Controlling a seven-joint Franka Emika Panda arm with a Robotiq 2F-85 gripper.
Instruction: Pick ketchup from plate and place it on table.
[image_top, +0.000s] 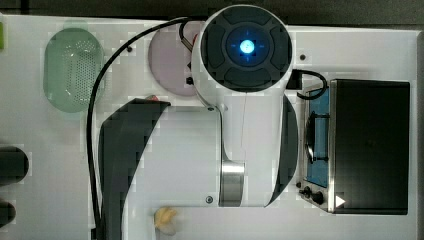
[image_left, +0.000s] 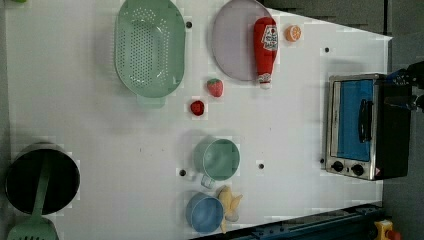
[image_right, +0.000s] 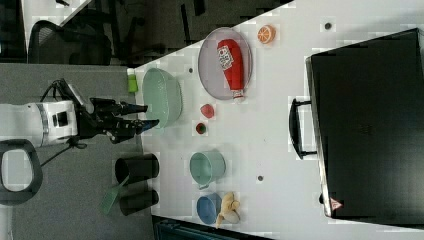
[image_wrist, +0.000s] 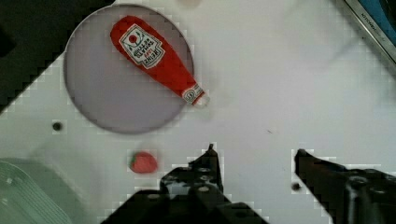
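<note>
The gripper (image_wrist: 254, 154) hangs above the table (image_wrist: 289, 84) with its fingers spread, grasping nothing. Just past it lies a strawberry (image_wrist: 143, 162). Farther off, the ketchup (image_wrist: 154, 58) lies flat on the plate (image_wrist: 100, 93), its white cap overhanging the rim.

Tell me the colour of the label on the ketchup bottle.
White with a red emblem and dark text, on the red ketchup; clearest in the wrist view.

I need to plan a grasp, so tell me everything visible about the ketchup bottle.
The ketchup bottle is red and soft-looking, with a white printed label on its broad body and a white cap at the narrow end. It lies flat on its side on the lilac-grey plate, near one edge, its neck and cap overhanging the rim above the white table. Nothing else touches it.
</note>
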